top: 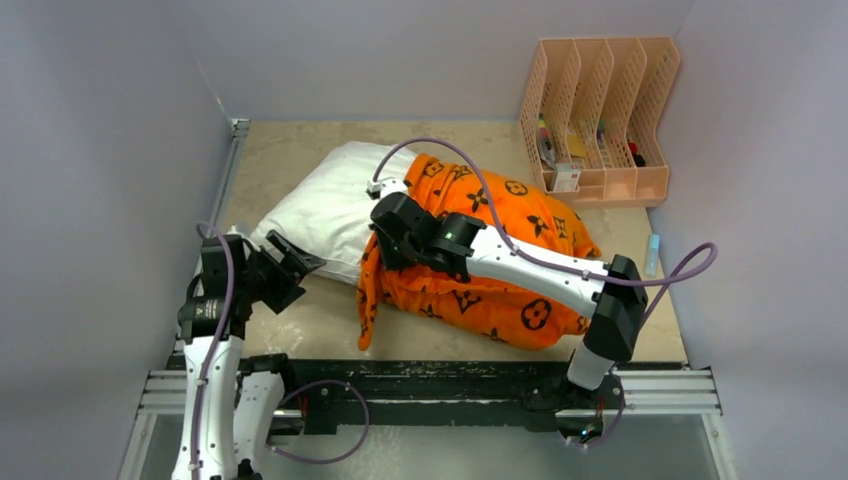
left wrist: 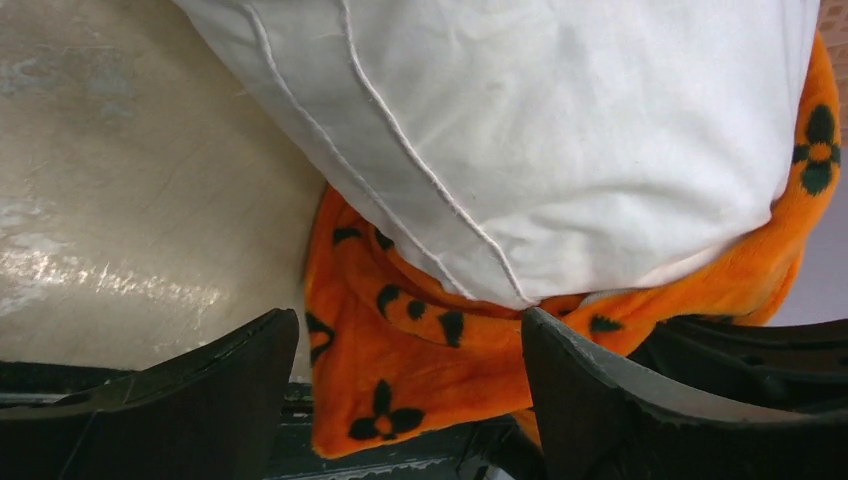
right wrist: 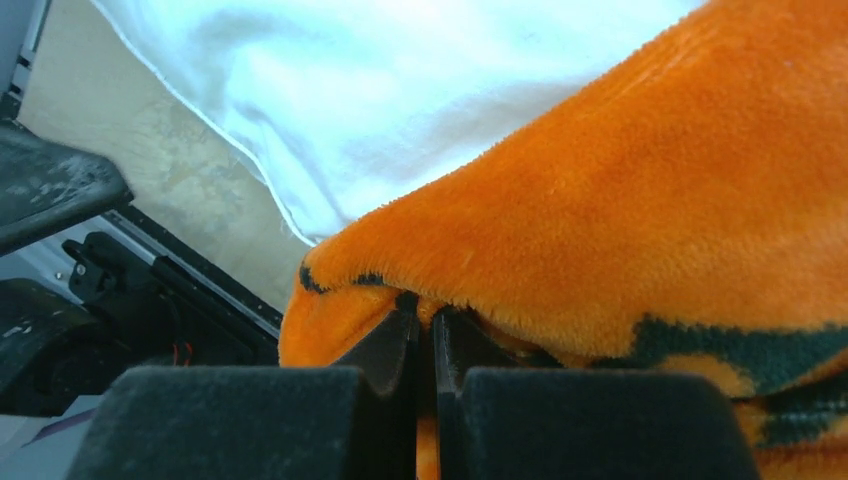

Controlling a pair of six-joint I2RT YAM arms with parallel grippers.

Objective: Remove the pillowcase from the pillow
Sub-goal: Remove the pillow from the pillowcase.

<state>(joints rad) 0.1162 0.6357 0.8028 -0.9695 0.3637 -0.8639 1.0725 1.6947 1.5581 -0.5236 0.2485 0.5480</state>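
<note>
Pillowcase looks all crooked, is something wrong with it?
It's only half on: the pillowcase is bunched over the right end of the pillow, whose white left half sticks out bare. The right hand is pinching its edge.

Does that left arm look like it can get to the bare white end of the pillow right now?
Probably yes. The left gripper is open right beside the uncovered corner of the pillow, with nothing between them. The right gripper, shut on the pillowcase, sits farther along, out of its way.
</note>
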